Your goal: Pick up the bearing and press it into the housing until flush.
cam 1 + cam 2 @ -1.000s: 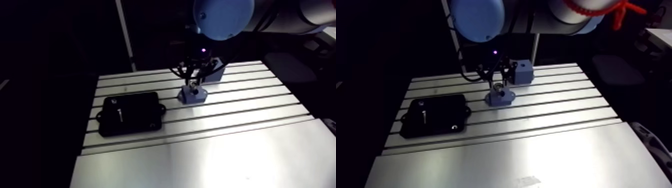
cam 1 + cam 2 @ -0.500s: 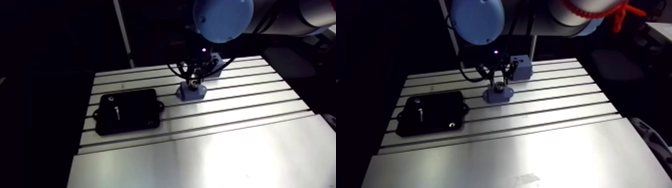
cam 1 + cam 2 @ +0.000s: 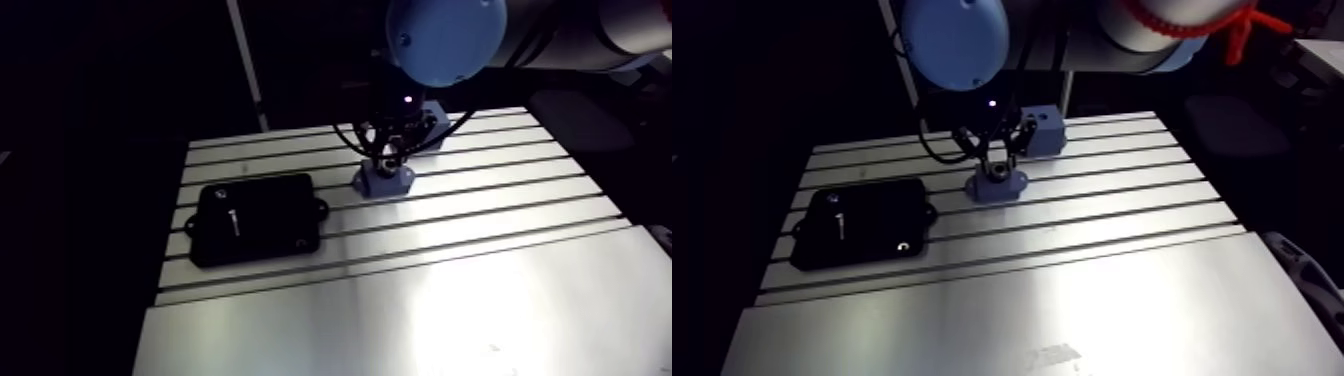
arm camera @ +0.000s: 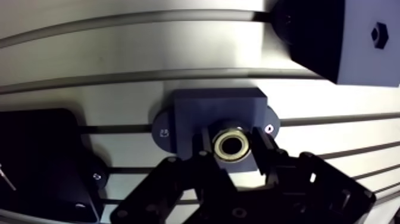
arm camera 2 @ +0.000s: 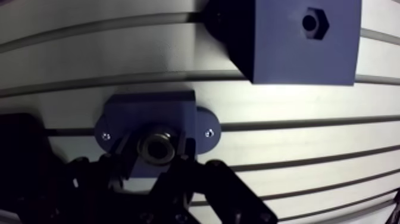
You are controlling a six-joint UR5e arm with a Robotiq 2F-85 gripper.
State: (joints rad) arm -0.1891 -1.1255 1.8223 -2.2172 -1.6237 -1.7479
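In the wrist view the tool (image 4: pixel 233 143) stood narrow, its two fingers (image 4: pixel 262 149) closed on the bearing (image 4: pixel 232 145), a brassy ring with a dark bore. The bearing sat over the middle of the blue-grey housing (image 4: pixel 208 112), whose two ears rested on the slotted tabletop (image 3: pixel 500 290). From that angle it was hard to tell whether the ring sat flush or proud.

Only the wrist view showed the hex recess in the second blue block (image 5: pixel 297 42), ahead of the housing. The arm view showed the whole black case (image 3: pixel 255 217), lying flat and well apart from the housing. There the fingers were a dark tangle.
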